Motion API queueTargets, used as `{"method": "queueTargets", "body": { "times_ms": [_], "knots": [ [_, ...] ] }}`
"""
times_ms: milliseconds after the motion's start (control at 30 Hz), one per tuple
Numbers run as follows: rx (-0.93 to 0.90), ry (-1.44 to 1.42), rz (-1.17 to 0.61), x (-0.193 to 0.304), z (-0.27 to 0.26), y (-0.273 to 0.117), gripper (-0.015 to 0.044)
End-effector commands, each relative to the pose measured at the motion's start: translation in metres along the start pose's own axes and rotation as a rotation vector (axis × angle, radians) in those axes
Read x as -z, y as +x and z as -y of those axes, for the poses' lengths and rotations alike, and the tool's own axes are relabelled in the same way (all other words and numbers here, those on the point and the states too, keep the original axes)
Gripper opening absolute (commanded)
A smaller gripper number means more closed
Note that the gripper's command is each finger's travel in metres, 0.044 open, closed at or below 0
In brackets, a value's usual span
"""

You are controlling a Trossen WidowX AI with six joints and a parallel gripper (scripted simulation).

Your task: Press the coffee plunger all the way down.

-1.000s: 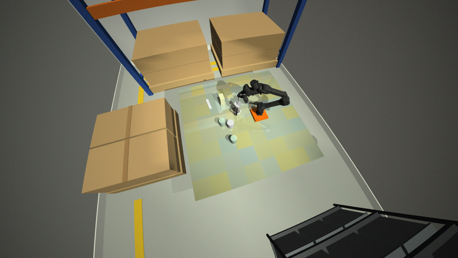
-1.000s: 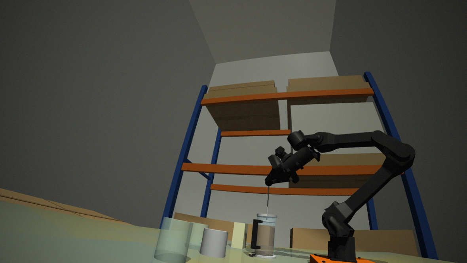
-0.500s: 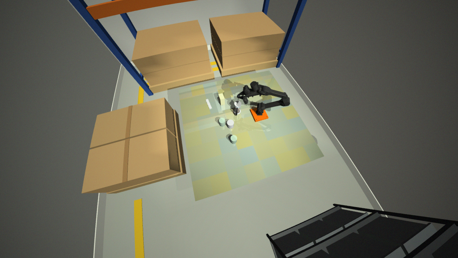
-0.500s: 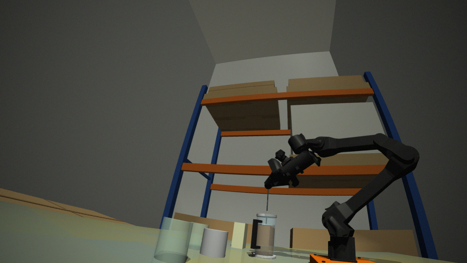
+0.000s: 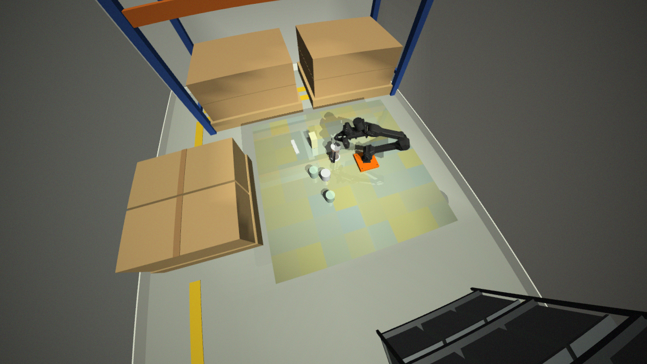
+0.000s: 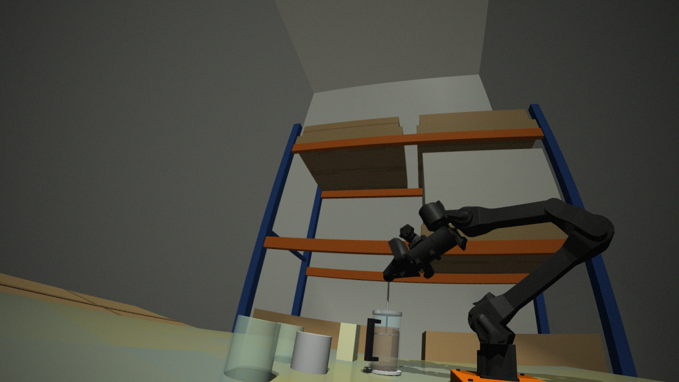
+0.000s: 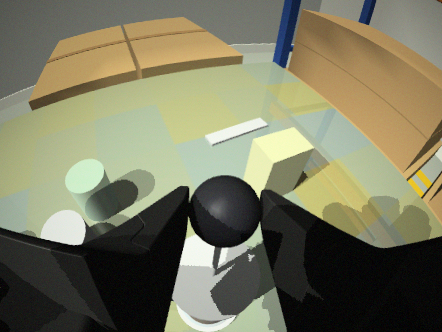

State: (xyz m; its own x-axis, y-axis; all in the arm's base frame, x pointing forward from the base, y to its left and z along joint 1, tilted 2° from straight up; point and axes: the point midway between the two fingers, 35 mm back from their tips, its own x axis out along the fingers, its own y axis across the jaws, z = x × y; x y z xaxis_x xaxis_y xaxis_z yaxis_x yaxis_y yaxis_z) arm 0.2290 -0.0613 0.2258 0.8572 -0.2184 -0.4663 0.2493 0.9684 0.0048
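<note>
The coffee press (image 5: pixel 334 154) (image 6: pixel 385 344) is a clear glass cylinder with a black handle. It stands upright on the patterned mat (image 5: pixel 362 226), just left of the arm's orange base (image 5: pixel 365 163). Its thin plunger rod (image 6: pixel 388 294) stands raised well above the lid. My gripper (image 5: pixel 336 141) (image 6: pixel 390 275) (image 7: pixel 224 197) hangs over the press and is shut on the black round plunger knob (image 7: pixel 224 210). In the wrist view the press lid (image 7: pixel 200 285) shows straight below the knob. In the exterior view the fingers hide the knob.
Three cups (image 5: pixel 313 171) (image 5: pixel 324 174) (image 5: pixel 329 195) stand left and in front of the press. A pale yellow block (image 5: pixel 311 137) (image 6: pixel 347 340) (image 7: pixel 278 157) and a flat white strip (image 5: pixel 295 146) (image 7: pixel 236 132) lie behind it. Large cardboard boxes (image 5: pixel 185 203) and a blue rack (image 6: pixel 266 223) surround the mat.
</note>
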Motion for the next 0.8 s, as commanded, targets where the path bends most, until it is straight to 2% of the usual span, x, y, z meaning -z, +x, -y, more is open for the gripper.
{"method": "queueTargets", "body": {
  "times_ms": [0, 767],
  "knots": [
    [0.002, 0.005, -0.056, 0.023, 0.000, 0.011, 0.0125],
    [0.002, 0.005, -0.055, 0.054, 0.000, 0.032, 0.0125]
  ]
}}
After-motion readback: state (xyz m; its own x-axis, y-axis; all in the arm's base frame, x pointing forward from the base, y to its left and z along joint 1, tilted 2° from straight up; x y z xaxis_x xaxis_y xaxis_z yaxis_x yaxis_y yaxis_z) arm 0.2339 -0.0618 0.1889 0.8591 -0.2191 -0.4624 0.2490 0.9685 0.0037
